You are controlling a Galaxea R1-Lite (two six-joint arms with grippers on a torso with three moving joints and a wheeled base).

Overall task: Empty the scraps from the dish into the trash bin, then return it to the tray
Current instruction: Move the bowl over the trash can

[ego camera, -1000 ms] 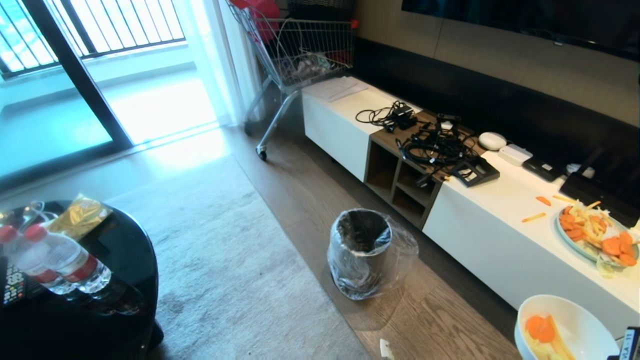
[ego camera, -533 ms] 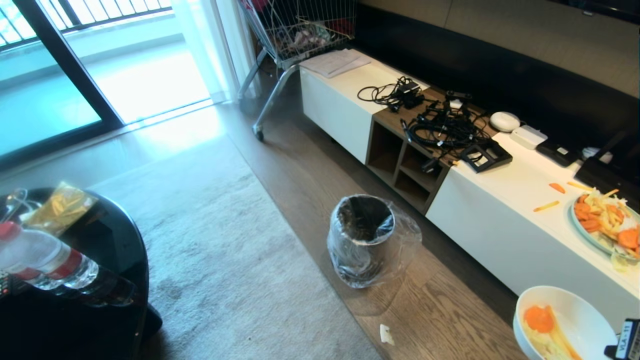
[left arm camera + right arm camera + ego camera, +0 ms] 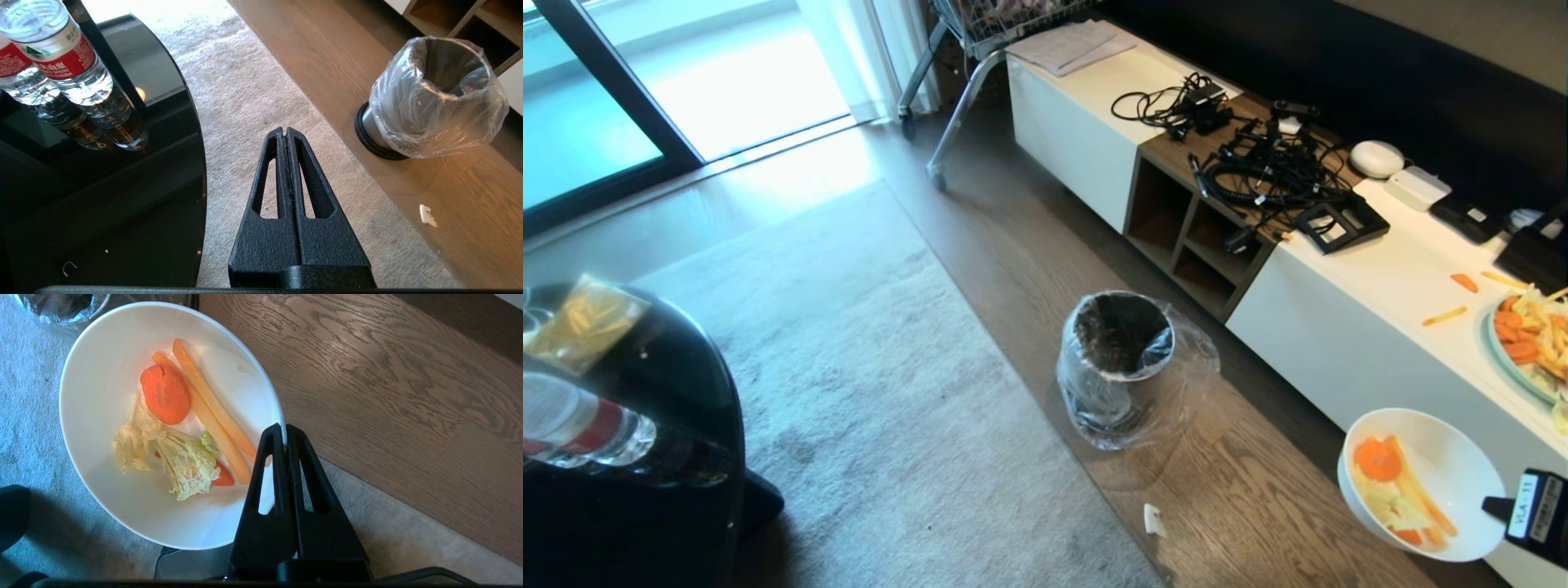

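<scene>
**Right gripper carries loaded dish toward bin**

Right gripper (image 3: pixel 284 435) is clamped on the rim of the dish (image 3: pixel 122 506), one finger inside the wall, one outside, w/ the bowl held over the floor. Scraps (image 3: pixel 179 428) all sit in it: orange slice, two orange sticks, pale green leaf bits. Nothing tipped out yet.

What changed over the last sec: whole head view has swung down & round, so the camera moved, not the furniture. Within that shift the dish (image 3: pixel 1419 482) shows more fully and sits higher in frame than before, at lower right, beside the white cabinet (image 3: pixel 1347 343). Trash bin (image 3: pixel 1123 367) stands on the wood floor, well apart from the dish, to its left in the head view; liner bag open, mouth clear.

Meaning for the task: robot looks to be turning to face the bin, carry phase, dump not begun. Next the bowl has to get over the bin mouth before any tilt, else scraps land on the floor or rug (image 3: pixel 874 392).

Left gripper (image 3: pixel 286 134) fingers pressed together, holding nothing, parked by the black round table (image 3: pixel 122 196) w/ water bottles (image 3: pixel 61 61). Tray not in view.
</scene>
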